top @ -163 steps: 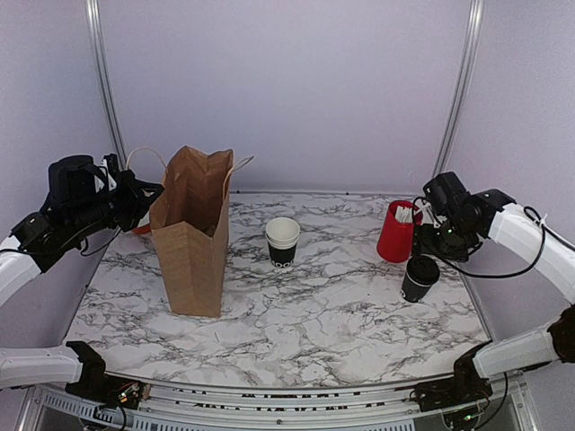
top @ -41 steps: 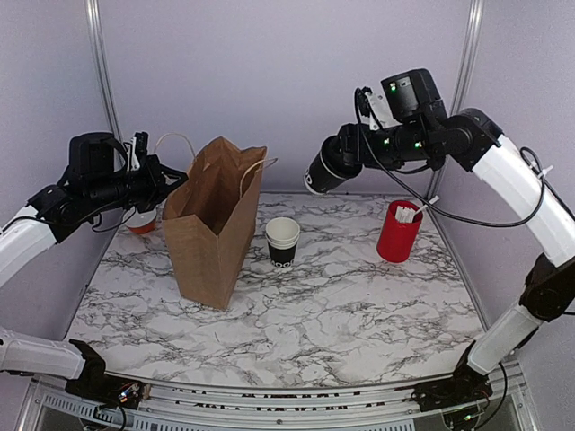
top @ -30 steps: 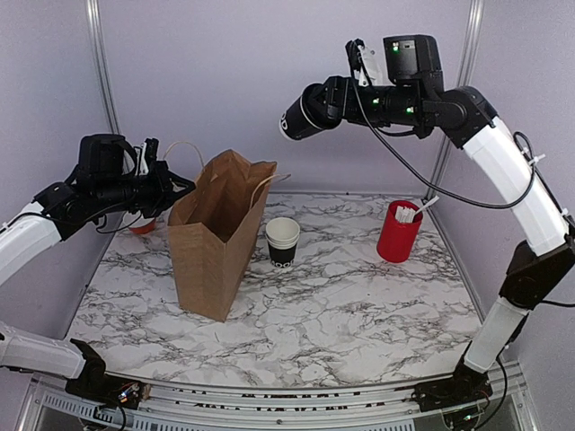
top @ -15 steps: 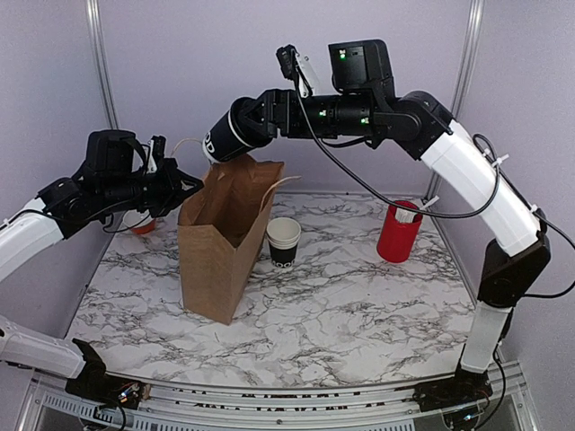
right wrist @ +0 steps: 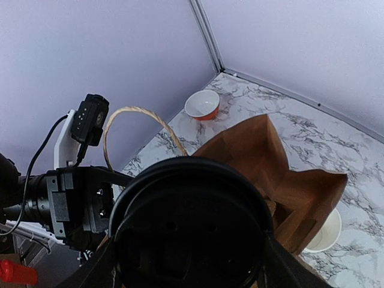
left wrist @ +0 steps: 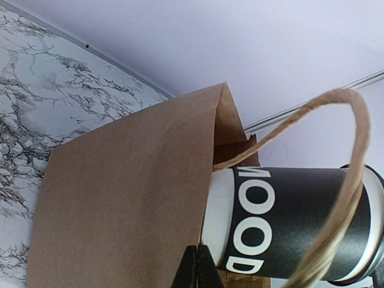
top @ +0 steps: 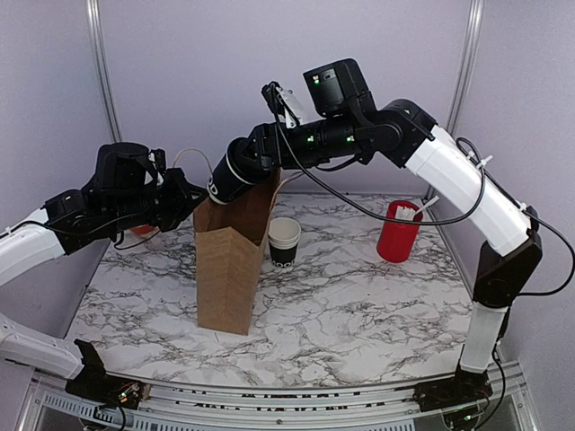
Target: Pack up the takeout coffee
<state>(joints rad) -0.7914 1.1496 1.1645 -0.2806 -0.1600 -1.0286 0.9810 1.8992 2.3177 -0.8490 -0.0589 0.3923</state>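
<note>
Both grippers are busy: our left gripper (left wrist: 193,270) is pinching the bag (left wrist: 120,198), our right gripper (top: 244,164) is squeezing the coffee (left wrist: 294,222); we are aiming straight inside.

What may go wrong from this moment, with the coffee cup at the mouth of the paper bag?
1. The takeout coffee lies almost on its side in the right gripper; released like this, it may land tilted and leak at the lid.
2. The handle loop crosses in front of the cup and may snag it.
3. The left gripper alone holds the paper bag by its rim; a push may tip it onto the stack of cups.
</note>
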